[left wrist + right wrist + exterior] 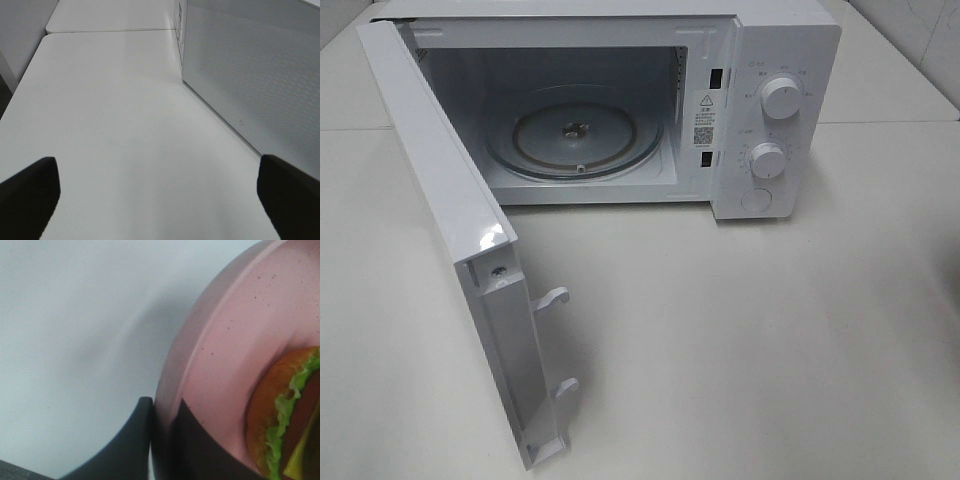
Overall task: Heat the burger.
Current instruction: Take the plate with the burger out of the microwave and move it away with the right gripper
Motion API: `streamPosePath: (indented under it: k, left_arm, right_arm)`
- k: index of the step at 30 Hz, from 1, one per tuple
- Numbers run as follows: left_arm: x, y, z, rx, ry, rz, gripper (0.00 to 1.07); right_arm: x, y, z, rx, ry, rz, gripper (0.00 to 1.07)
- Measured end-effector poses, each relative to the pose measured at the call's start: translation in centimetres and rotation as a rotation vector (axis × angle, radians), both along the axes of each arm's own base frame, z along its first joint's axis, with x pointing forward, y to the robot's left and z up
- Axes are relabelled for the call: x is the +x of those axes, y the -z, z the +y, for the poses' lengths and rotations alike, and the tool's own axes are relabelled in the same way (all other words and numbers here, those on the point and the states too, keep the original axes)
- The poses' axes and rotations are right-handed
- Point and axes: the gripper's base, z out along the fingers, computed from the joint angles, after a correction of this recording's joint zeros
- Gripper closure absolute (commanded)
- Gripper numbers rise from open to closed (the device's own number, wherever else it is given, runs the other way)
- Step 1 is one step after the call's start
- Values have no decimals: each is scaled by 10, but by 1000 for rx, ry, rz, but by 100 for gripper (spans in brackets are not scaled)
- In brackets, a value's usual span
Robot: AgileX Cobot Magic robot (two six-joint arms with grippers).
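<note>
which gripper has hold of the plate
The right gripper: its fingers pinch the pink plate's rim, burger on it. The left gripper is open over bare table.

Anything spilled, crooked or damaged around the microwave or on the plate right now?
Nothing stands out. The microwave stands with its door swung wide and its turntable bare and seated. The right hand pinches the pink plate at its rim, with the burger intact on it.
</note>
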Motion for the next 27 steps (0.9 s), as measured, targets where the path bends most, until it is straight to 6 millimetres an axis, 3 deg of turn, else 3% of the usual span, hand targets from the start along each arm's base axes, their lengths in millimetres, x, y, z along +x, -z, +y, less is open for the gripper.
streamPosePath:
  k: [16, 27]
  left_arm:
    - [0, 0, 0, 0, 0, 0, 4]
    - [0, 0, 0, 0, 0, 0, 4]
  right_arm:
    - [27, 34, -32, 8, 385, 82, 104]
    - [51, 65, -38, 63, 443, 107, 107]
